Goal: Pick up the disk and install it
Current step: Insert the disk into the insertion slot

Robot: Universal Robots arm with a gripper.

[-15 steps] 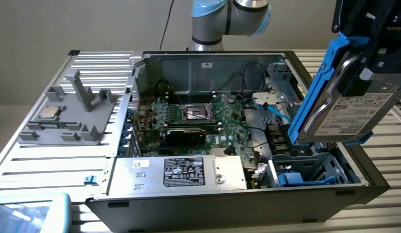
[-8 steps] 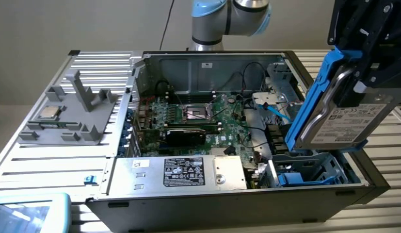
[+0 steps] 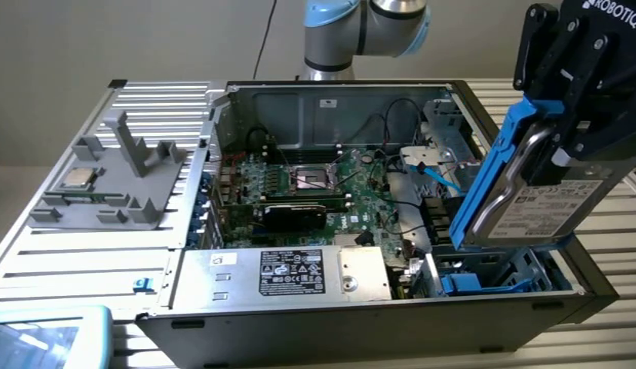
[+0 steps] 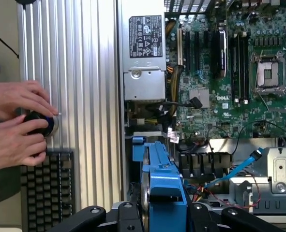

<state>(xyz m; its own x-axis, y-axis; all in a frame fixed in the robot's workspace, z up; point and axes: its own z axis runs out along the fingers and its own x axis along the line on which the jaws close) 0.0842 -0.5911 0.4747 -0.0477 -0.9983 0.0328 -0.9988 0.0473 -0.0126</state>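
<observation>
Ribbed metal table holds an open computer; above its blue bay, the gripper pinches the tilted disk tight.

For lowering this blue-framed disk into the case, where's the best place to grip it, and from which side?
Grip the upper end, across the flat faces, coming from above. The disk hangs on edge, tilted, over the blue drive bay, so its lower end is free to enter. The claw is shut on it just so.
</observation>
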